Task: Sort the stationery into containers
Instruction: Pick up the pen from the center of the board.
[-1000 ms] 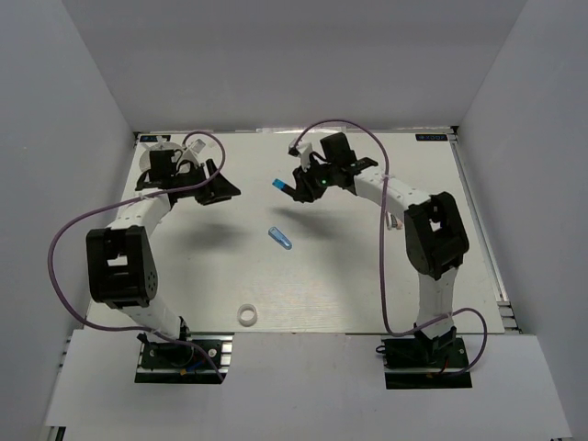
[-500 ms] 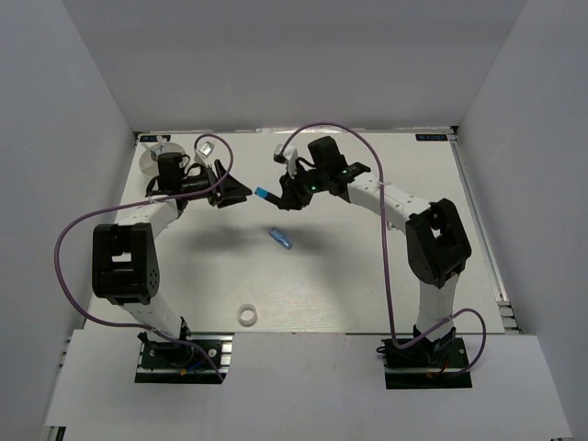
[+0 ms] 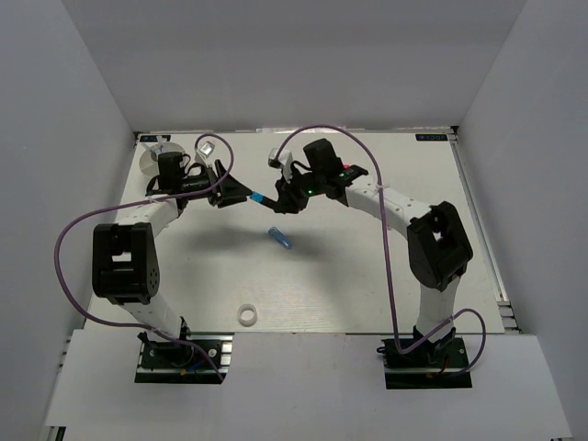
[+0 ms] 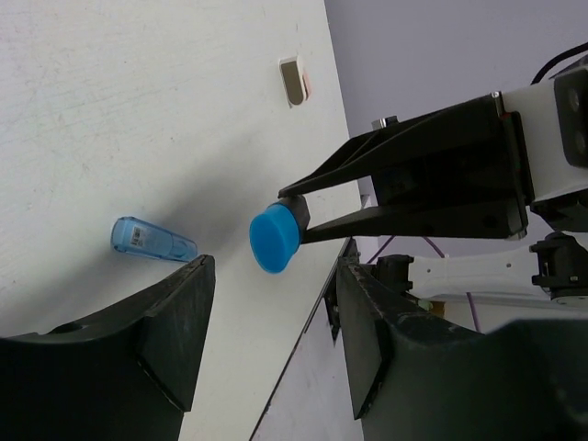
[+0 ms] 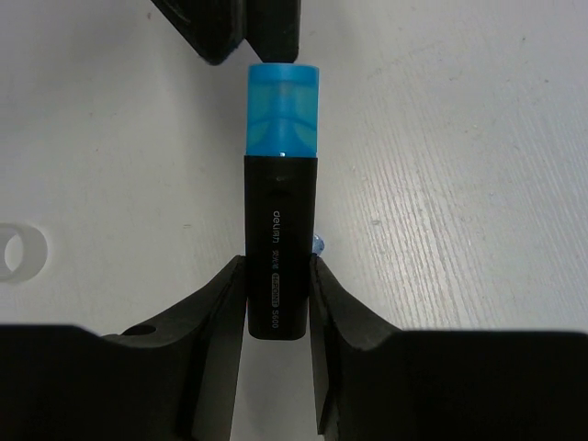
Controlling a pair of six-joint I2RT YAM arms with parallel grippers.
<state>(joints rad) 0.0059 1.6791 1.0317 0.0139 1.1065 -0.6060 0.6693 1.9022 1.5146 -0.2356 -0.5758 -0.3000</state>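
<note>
— What has changed since a second ago?

— Both my arms have swung in toward each other over the far middle of the counter (image 3: 367,276). They were only a little farther apart; now my left end effector (image 3: 237,191) and my right end effector (image 3: 280,195) nearly meet tip to tip. The translucent blue tube (image 3: 280,238) and the white tape ring (image 3: 246,315) lie where they lay before.

— And the grips?

— My right end effector (image 5: 276,276) is clenched on the blue-capped marker (image 5: 280,230), its fingers (image 5: 220,312) pressed on either side of the barrel's rear end. My left end effector (image 4: 274,276) is released, jaws spread wide, with nothing in them.

— Where is the marker exactly?

— In the air above the counter, lying level, cap pointing at my left end effector. The cap comes right up to its tips; whether it touches them I cannot tell.

— How does it look?

— It is short and stubby, with a black barrel, white print along it and a translucent blue cap. The tube rests flat on the counter just nearer than the marker and carries a small label.
</note>
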